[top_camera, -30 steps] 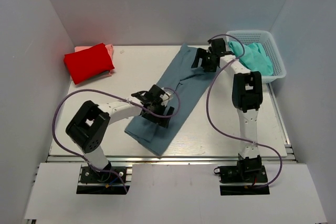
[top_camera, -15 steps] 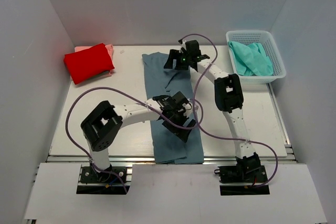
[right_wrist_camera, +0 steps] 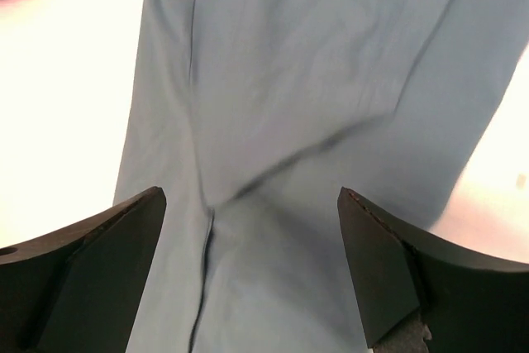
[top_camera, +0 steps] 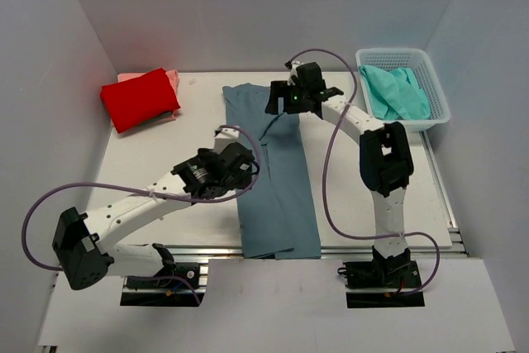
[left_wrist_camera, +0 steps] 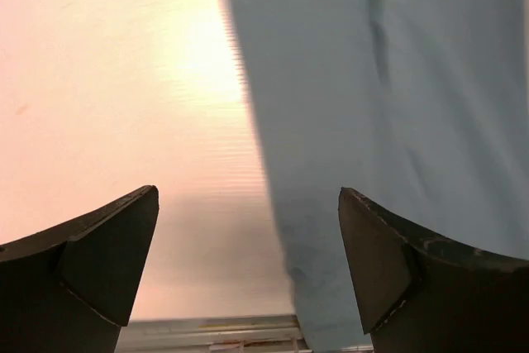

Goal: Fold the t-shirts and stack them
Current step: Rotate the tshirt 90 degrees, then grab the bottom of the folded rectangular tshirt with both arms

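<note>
Gaping empty, left end effector (left_wrist_camera: 248,229) and right end effector (right_wrist_camera: 252,229) are held over the blue-grey shirt (top_camera: 277,196) at frame centre; its fold could be skewed by uneven pinching.

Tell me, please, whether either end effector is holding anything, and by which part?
Nothing is held: the left end effector and the right end effector are both open; the blue-grey t-shirt lies ungripped.

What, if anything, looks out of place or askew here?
The blue-grey shirt lies slightly slanted. Its near end laps over the front rail, and a diagonal crease shows near its far end. Nothing spilled or damaged.
</note>
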Robot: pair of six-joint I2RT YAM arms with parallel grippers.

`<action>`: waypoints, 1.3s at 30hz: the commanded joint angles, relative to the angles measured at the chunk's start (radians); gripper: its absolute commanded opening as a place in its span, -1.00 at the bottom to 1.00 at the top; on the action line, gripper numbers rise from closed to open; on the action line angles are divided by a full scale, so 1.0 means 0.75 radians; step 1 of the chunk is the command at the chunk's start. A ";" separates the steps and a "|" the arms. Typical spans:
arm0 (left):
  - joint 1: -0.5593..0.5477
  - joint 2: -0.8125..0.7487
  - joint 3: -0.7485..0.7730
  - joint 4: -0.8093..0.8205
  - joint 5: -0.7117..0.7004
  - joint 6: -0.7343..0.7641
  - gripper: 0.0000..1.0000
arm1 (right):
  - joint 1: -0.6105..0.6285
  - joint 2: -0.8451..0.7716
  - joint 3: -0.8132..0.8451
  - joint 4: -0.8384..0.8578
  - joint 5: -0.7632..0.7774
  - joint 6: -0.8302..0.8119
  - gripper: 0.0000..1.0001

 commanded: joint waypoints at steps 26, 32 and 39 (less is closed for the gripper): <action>0.548 0.155 -0.004 0.208 0.065 -0.020 1.00 | 0.170 0.467 0.358 -0.314 0.713 0.276 0.81; 0.573 0.215 0.045 0.348 0.358 0.264 1.00 | 0.111 0.517 0.498 -0.286 0.522 0.319 0.81; 0.518 0.188 -0.005 0.423 0.750 0.397 1.00 | 0.117 0.147 0.283 -0.013 0.327 0.192 0.81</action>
